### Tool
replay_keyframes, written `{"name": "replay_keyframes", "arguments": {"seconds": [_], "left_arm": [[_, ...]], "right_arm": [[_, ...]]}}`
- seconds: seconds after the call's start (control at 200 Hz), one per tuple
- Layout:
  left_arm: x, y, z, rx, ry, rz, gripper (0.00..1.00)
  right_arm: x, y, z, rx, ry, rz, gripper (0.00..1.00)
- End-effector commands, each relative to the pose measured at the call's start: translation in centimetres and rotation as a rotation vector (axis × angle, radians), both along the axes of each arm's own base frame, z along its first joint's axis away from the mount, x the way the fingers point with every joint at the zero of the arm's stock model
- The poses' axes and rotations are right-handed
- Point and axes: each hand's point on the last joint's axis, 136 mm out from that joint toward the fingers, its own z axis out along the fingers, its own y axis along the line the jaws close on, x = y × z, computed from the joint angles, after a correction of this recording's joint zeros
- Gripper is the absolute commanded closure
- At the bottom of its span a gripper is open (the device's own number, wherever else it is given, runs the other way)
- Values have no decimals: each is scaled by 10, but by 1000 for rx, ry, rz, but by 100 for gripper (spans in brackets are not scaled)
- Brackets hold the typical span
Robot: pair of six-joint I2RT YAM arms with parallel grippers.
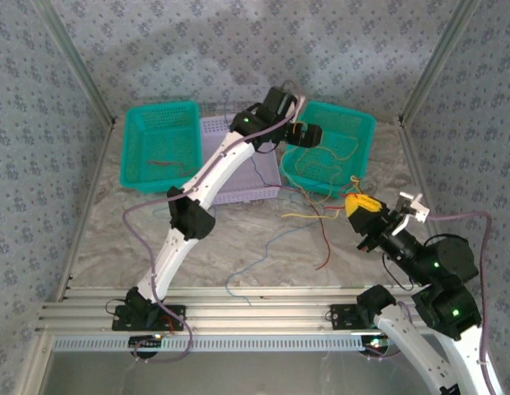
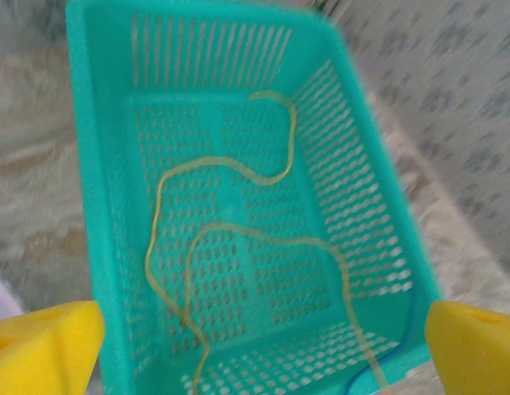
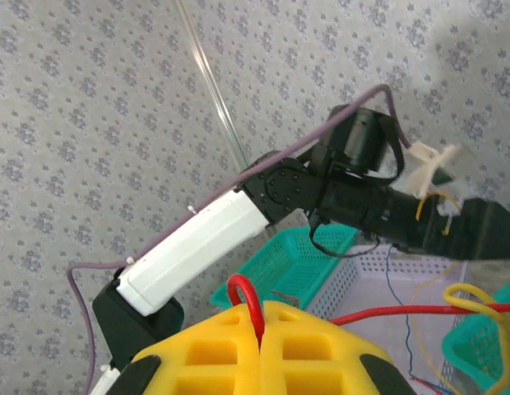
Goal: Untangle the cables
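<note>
Nearest the arm bases, well to the right of the lavender basket (image 1: 238, 177) and on its near side, the right gripper (image 3: 260, 322) was clenched on a red cable (image 3: 248, 298). A small loop of that cable stood up from the seam between the closed yellow fingers (image 3: 206, 346), and the rest ran off sideways. On the table (image 1: 345, 271) in front of the lavender basket lay the loose tangle. A blue cable (image 1: 253, 265) trailed from the basket's near edge toward the bases. The red cable curved down to the right of it, and a yellow cable (image 1: 308, 216) crossed the table just off the basket's near right corner. The right teal basket (image 1: 363, 132) sat just beside the lavender basket's right side and held two yellow cables (image 2: 230, 164) looping over its slotted floor. A blue strand (image 2: 378, 374) lay at one of its corners. The left gripper (image 2: 257, 346) hung above this teal basket, released, with its yellow fingertips (image 2: 41, 341) spread wide apart and nothing between them. The left teal basket (image 1: 160, 111) stood against the lavender basket's left side, with a thin reddish cable (image 1: 163, 162) lying on its floor.
</note>
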Motion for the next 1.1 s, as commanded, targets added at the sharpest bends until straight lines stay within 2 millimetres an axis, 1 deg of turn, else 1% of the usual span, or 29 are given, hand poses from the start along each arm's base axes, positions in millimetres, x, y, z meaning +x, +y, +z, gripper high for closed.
{"name": "replay_keyframes", "arguments": {"seconds": [0.0, 0.095, 0.165, 0.21, 0.31, 0.365, 0.45, 0.485, 0.5, 0.515, 0.6, 0.645, 0.7, 0.779, 0.879, 0.974, 1.094], "left_arm": [[-18, 3, 5, 87, -36, -11, 0], [-20, 0, 0, 83, -14, -17, 0], [-21, -1, 0, 74, -5, -14, 0], [-22, -2, 1, 66, -2, -15, 0], [-23, -3, 6, 45, 4, -18, 0], [-24, -4, 8, 37, 3, -18, 0], [-24, -4, 12, 21, 10, -12, 0], [-24, -4, 15, 5, 17, -11, 0], [-24, -4, 16, -3, 21, -12, 0], [-25, -5, 18, -12, 24, -15, 0], [-25, -5, 24, -36, 31, -5, 0], [-24, -3, 28, -47, 32, 6, 0], [-24, -2, 33, -62, 36, 16, 0], [-27, -4, 39, -92, 52, 23, 0], [-32, -7, 52, -153, 86, 31, 0], [-38, -9, 66, -212, 115, 40, 0], [-44, -8, 83, -259, 132, 47, 0]], "right_arm": [[25, 17, -39, -30, 139, 24, 100], [48, 21, -71, -41, 231, -16, 100], [66, 24, -96, -47, 292, -52, 100], [76, 31, -110, -70, 316, -43, 100], [92, 40, -132, -113, 348, -59, 100], [101, 42, -141, -145, 362, -84, 92], [107, 45, -146, -177, 356, -96, 82], [109, 45, -146, -183, 353, -100, 76], [110, 46, -146, -186, 350, -101, 71], [110, 46, -146, -188, 348, -103, 69], [111, 43, -139, -184, 315, -124, 48], [112, 41, -134, -177, 293, -133, 42], [114, 39, -127, -173, 275, -148, 39], [120, 40, -122, -163, 261, -164, 38], [136, 49, -131, -161, 263, -167, 38], [158, 60, -146, -165, 265, -173, 38], [179, 67, -146, -150, 214, -191, 37]]}}
